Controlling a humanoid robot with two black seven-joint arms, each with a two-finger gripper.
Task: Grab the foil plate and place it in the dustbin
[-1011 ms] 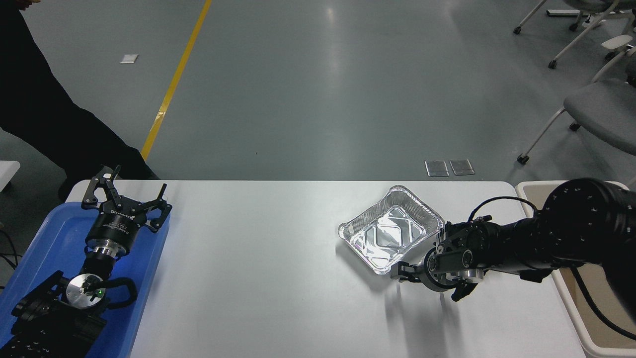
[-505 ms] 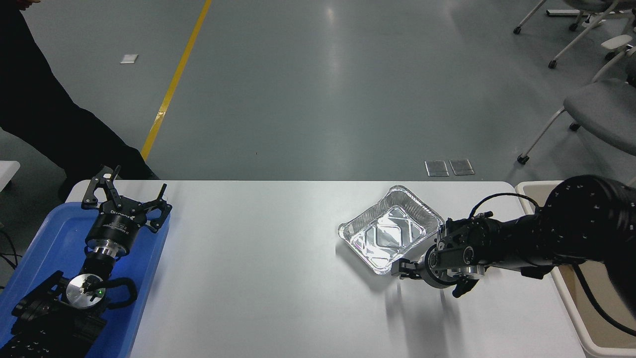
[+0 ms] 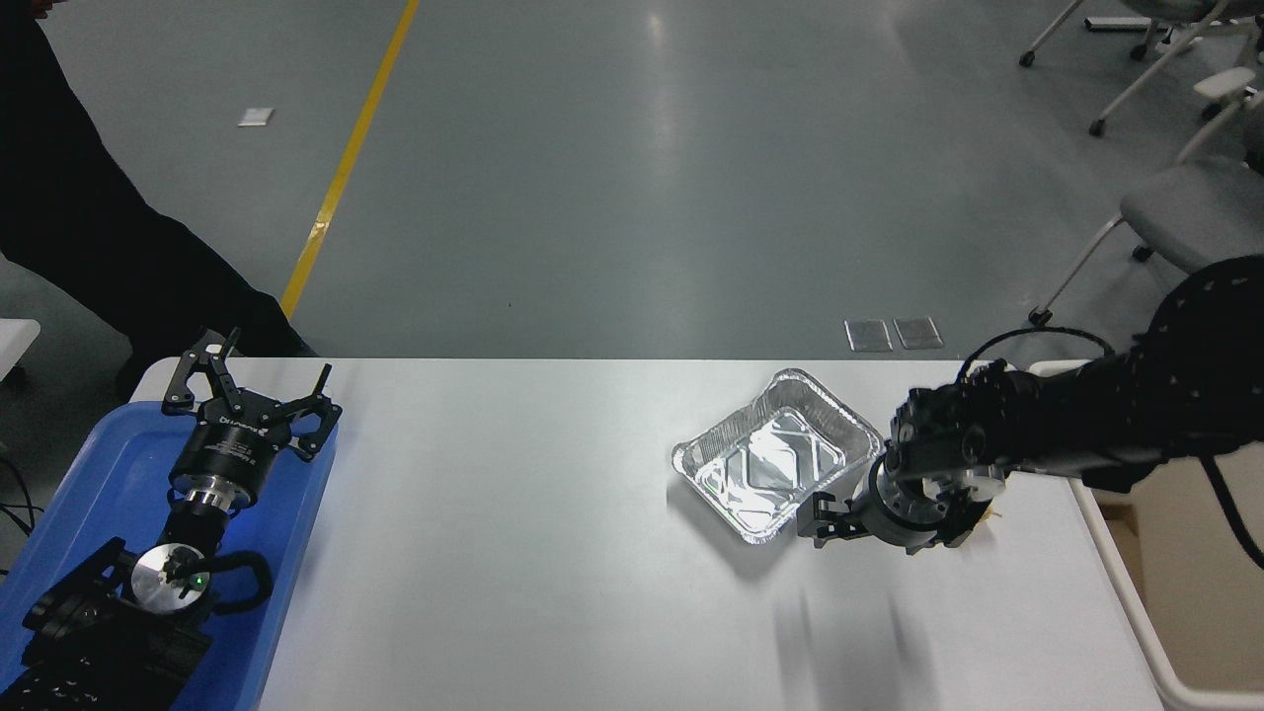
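The foil plate (image 3: pixel 775 459) lies upright on the white table (image 3: pixel 513 553), right of centre, shiny and empty. My right gripper (image 3: pixel 859 521) hangs just off the plate's near right corner, with one finger (image 3: pixel 825 518) close to the rim; I cannot tell whether it touches. It looks open and holds nothing. The right arm comes in from the right edge and crosses above the dustbin (image 3: pixel 1121 602), a cream bin beside the table's right end, partly hidden by the arm. My left gripper (image 3: pixel 247 395) is parked open at the lower left.
A blue tray (image 3: pixel 89 474) sits under the left arm at the table's left end. A person in dark clothing (image 3: pixel 89 197) stands at the far left. Grey chairs (image 3: pixel 1185 207) stand on the floor at the top right.
My right arm has risen and swung towards the far side, and the gripper has shifted slightly right along the plate's near right corner. The plate and the left arm have not moved.
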